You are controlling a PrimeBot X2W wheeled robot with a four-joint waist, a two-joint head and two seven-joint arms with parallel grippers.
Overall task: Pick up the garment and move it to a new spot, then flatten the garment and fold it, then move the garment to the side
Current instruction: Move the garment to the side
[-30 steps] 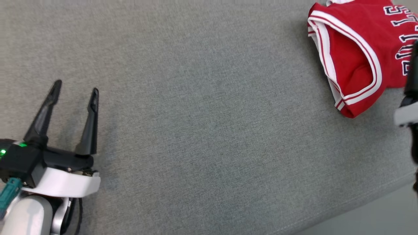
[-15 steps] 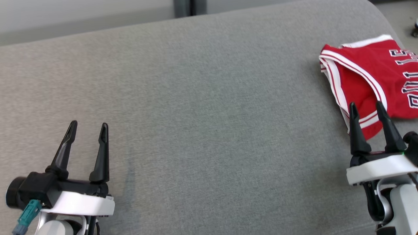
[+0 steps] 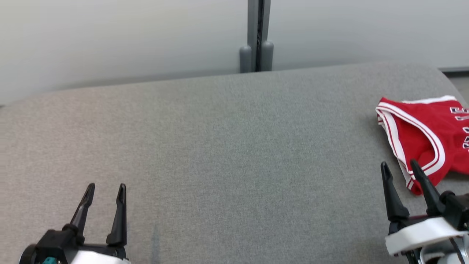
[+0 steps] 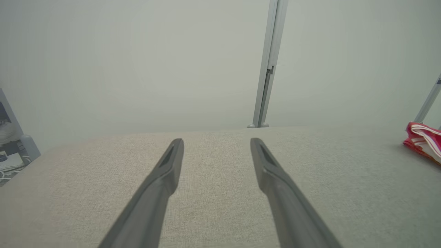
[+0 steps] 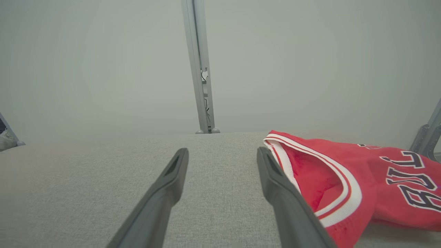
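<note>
The garment (image 3: 425, 135) is a red jersey with white trim and dark lettering, folded at the far right of the grey surface (image 3: 234, 154). My right gripper (image 3: 399, 167) stands open just in front of its near corner, nothing between its fingers. In the right wrist view the garment (image 5: 348, 179) lies to the right of the right gripper (image 5: 222, 155), whose right finger (image 5: 282, 193) overlaps its edge. My left gripper (image 3: 105, 190) is open and empty at the lower left, far from the jersey. The left wrist view has the left gripper (image 4: 217, 143) over bare fabric, the garment (image 4: 425, 141) at the far right edge.
A pale wall with a grey vertical post (image 3: 256, 36) runs behind the grey surface. The surface's rounded right end (image 3: 445, 77) lies just past the jersey. Some clutter (image 4: 10, 137) sits off the left end in the left wrist view.
The head view has tilted up, bringing the wall and post into sight. Both grippers sit lower in that view and stay open. The right gripper came into view near the jersey's corner.
</note>
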